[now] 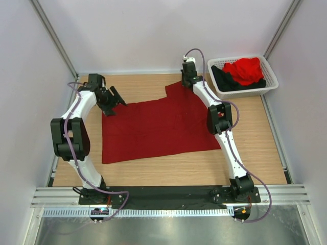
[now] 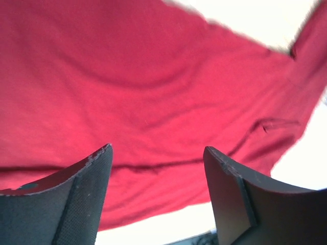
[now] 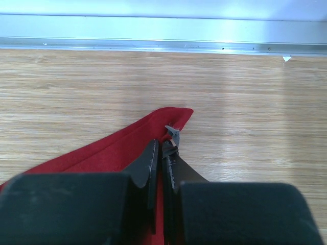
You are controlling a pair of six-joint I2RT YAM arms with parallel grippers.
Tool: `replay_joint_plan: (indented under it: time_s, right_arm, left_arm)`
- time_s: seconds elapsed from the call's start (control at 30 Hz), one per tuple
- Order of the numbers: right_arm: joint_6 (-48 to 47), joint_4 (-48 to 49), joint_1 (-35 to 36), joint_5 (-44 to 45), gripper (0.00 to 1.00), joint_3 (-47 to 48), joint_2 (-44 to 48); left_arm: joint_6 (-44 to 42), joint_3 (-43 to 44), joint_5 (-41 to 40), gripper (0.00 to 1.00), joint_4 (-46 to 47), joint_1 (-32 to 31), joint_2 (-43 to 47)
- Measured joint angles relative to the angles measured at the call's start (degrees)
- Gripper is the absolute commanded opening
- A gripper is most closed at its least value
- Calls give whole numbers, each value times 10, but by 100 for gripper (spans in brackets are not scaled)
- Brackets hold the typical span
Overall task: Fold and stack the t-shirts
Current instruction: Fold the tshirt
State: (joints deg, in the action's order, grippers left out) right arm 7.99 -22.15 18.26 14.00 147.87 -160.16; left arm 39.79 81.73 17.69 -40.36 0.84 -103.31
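Count, per kind:
- Shirts: 3 total. 1 dark red shirt (image 1: 153, 130), 1 bright red shirt (image 1: 246, 70), 1 black shirt (image 1: 225, 81). So 2 reds, 1 black.
- Split: 1 shirt on the table (image 1: 255, 153), 2 in the basket (image 1: 271, 77).
- Baskets: 1.
- Tables: 1.
- Arms: 2, left arm (image 1: 71, 135) and right arm (image 1: 227, 138).
- Grippers: 2, one per arm: left gripper (image 2: 158, 149), right gripper (image 3: 162, 145).
- Fingers (image 2: 82, 194): 2 per gripper, 4 total; both pairs show in the wrist views.
- Purple cables (image 1: 203, 58): 2, one along each arm.
- Arm bases: 2, both on 1 black strip (image 1: 168, 194).
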Motion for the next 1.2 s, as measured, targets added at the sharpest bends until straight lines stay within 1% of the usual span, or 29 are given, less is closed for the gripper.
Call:
replay_joint_plan:
  time_s: [0.1,0.13,0.2,0.23,0.3,0.47,0.6,0.63,0.77,1.2]
  right_arm:
    - [-3,2,-1,0,1,0,0]
    - [-3,3,-1,-2,1,0,0]
    - [-3,3,-2,-7,1,0,2]
    - [-3,3,-2,-10,1,0,2]
    - [-3,6,-3,-17,1,-5,7]
    - [-1,11,-4,-27,1,-26,24]
    - [-1,12,-5,-35,1,-30,36]
    - [0,13,-5,-37,1,-31,39]
    - [4,16,-5,-42,1,-31,47]
    - [17,18,-8,-45,1,-37,50]
  left_arm:
    - [-18,46,-34,65,-22,14,-29]
    - [-28,67,-46,60,-28,23,-45]
    - [-50,117,-71,58,-43,43,-83]
    - [-62,140,-83,54,-47,52,-103]
    - [-86,176,-104,52,-52,67,-138]
    - [-128,222,-147,51,-68,79,-203]
    - [-147,259,-156,50,-86,74,-242]
    - [-150,266,-158,49,-87,74,-248]
    - [-159,283,-162,47,-88,73,-265]
    - [-187,325,-181,46,-97,73,-303]
